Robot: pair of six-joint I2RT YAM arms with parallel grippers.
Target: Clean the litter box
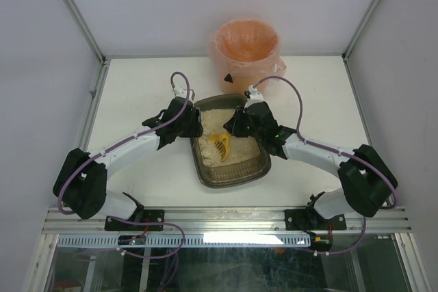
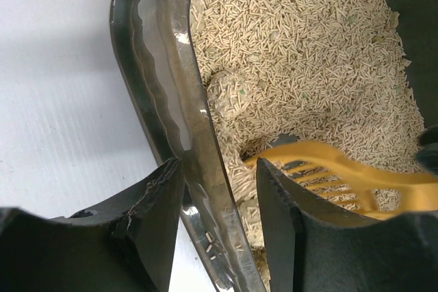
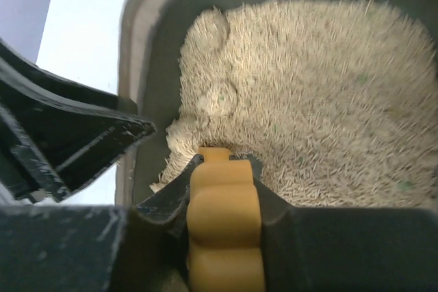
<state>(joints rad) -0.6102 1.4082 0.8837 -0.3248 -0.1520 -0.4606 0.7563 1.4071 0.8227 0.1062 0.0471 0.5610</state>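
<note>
the litter box sits mid-table, just in front of the pink-lined bin, between the two arms. the left gripper is part-closed across the box's left wall, one finger outside and one in the litter. if this brace slips, a scoop stroke can shove the box askew. the right gripper is clamped tight on the handle of the yellow scoop. its blade lies just beside the inner left finger, so a stroke toward that wall risks a collision. a pale clump near the wall can crumble under a steep dig. a fast lift can shed litter onto the table.
</note>
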